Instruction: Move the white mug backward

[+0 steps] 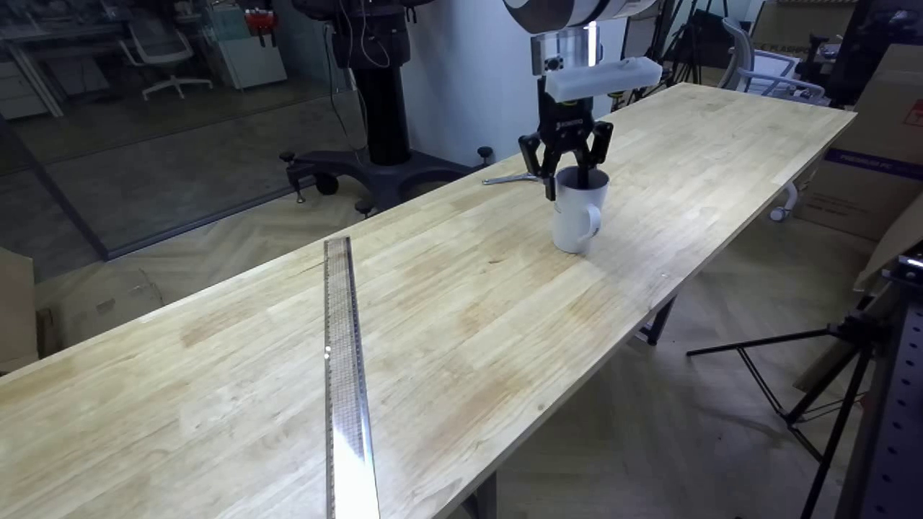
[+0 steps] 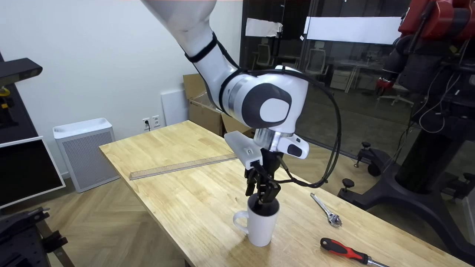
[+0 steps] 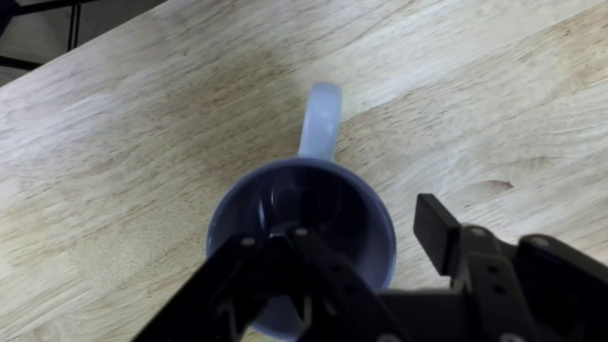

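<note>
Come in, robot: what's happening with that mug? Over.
Gripper open, straddling one wall of the white mug. Mug upright on table, not yet gripped. Wrench and screwdriver nearby, neither touching it.

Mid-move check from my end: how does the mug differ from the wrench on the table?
Pose: the white mug stands upright; the wrench lies flat. Look: the mug is white outside and dark inside; the wrench is shiny bare metal. State: the gripper straddles the mug's wall but is clear of the wrench. Both rest on the wooden table.
</note>
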Motion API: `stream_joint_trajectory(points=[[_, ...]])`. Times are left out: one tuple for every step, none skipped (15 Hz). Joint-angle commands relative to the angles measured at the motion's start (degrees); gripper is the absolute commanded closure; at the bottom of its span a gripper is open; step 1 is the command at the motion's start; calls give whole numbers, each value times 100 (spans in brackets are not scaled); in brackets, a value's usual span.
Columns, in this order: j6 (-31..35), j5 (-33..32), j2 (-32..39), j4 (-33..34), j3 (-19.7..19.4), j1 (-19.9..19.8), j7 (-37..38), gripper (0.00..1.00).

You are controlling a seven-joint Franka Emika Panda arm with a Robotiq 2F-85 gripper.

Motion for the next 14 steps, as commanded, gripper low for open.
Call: stream_joint_trajectory(points=[[-38,85,55,161,41,-70,-55,75],[-42,81,45,162,40,-71,-62,81],[-49,73,35,165,37,-68,-64,87],[-60,61,27,169,38,-62,-74,95],[-73,39,13,183,37,-46,-78,98],[-88,17,8,209,36,-31,-79,100],[-129,-12,11,265,30,-17,-91,100],[-180,-38,20,336,22,-8,-86,99],[-232,-48,35,412,26,-4,-106,98],[-315,-67,58,511,23,7,-97,98],[-415,-80,87,616,36,4,-129,98],[-595,-86,130,772,56,-6,-166,98],[-806,-78,177,932,81,-21,-213,98],[-1041,-73,229,1107,113,-39,-299,98]])
